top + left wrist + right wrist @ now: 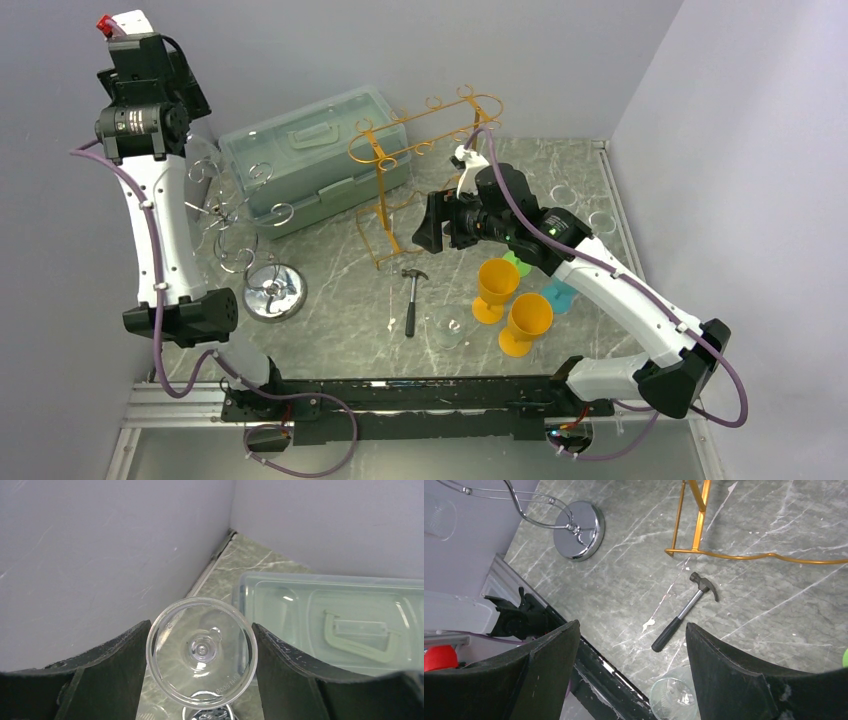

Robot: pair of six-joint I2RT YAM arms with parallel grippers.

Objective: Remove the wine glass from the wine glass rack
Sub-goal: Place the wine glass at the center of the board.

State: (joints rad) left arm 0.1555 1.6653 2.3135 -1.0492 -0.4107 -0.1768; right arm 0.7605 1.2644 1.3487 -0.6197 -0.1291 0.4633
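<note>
left gripper (201, 624) is closed down to the width of the clear plastic wine glass (201, 650). we see its round foot face-on, rim against both black curved fingers (115, 665), stem running away from the palm, so it hangs bowl-down the way a rack carries it. gripping the foot makes sense: it's the one rigid disc on top, and the bowl is kept out of the wires. a sliver of chrome shows straight past the foot, likely the chrome wire rack with the round mirrored base (272, 292). we can't tell if the stem is free of its loops. the arm is high, so we judge this is mid lift-out. the foot is thin and smooth with embossed lettering near the rim, so there's little contact area and it could twist in the pads. beyond the right-hand finger sits the pale green translucent plastic case with moulded handle (330, 625). right gripper (631, 630) is spread wide and holds nothing, hovering over the grey veined marble-look table (624, 570), with the small black-handled claw hammer (684, 612) below its gap.
</note>
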